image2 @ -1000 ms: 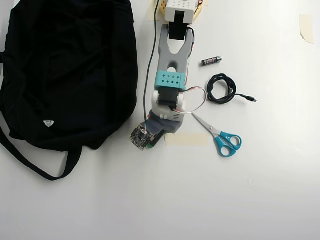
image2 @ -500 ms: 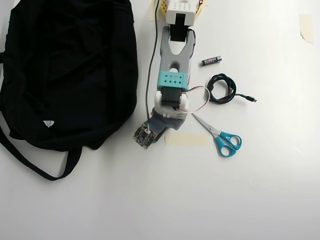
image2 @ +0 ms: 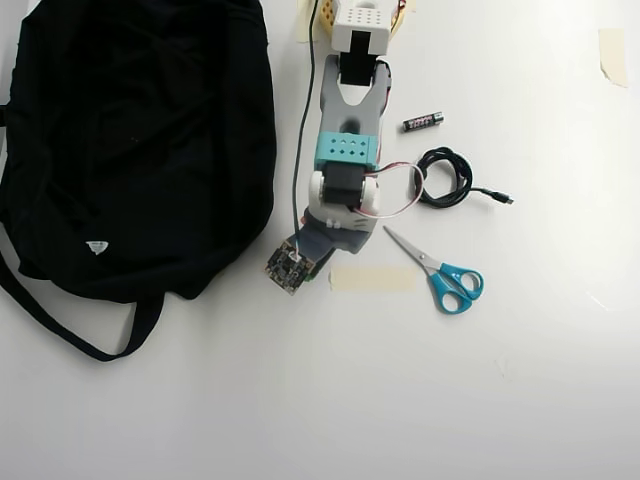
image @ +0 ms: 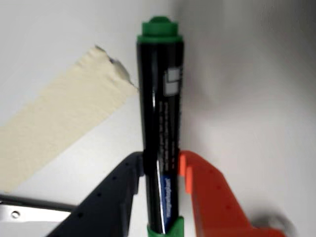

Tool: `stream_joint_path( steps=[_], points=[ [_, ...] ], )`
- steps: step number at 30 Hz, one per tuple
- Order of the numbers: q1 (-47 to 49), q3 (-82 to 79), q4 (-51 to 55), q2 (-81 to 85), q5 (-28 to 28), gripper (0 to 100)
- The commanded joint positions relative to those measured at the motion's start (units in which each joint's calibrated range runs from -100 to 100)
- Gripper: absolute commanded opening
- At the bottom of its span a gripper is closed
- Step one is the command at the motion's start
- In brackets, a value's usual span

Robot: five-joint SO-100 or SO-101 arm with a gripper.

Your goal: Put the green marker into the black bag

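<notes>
While your two-finger gripper [image: 160,170], one finger dark blue-black and the other orange, fills the six o'clock edge of the wrist view, you can see it clenched on the slim green marker [image: 159,123], the fingers pressing the barrel from either side. The marker runs from six o'clock straight up toward twelve: a glossy black barrel with small white print and a blue band low between the fingers, a bright green piece at the bottom edge and a small green end at the top. Behind it, at nine o'clock, a strip of pale beige masking tape [image: 59,133] lies flat on the white table [image: 247,74], and a sliver of metal scissors blade [image: 29,213] shows at eight o'clock.

In the overhead view, your grey, white and teal arm [image2: 345,165] reaches from twelve o'clock down to the centre, hiding the marker beneath it. The blue-handled scissors [image2: 445,275] sit at four o'clock of the wrist, a coiled black cable [image2: 445,178] at two o'clock, a short black battery [image2: 423,121] beyond that. The large soft black fabric bag [image2: 140,140] with its small white label lies at nine to ten o'clock, just beside the arm.
</notes>
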State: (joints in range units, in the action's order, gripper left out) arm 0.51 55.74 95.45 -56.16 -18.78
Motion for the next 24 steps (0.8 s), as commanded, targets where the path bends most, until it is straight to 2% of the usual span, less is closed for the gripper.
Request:
stream_joint_path(
  steps=[1,9,24],
  points=[
    [0.38,3.56,1.11,0.98,0.43,2],
    [0.68,4.1,1.97,1.06,0.69,2],
    [1.8,4.1,4.12,5.13,7.5,2]
  ],
)
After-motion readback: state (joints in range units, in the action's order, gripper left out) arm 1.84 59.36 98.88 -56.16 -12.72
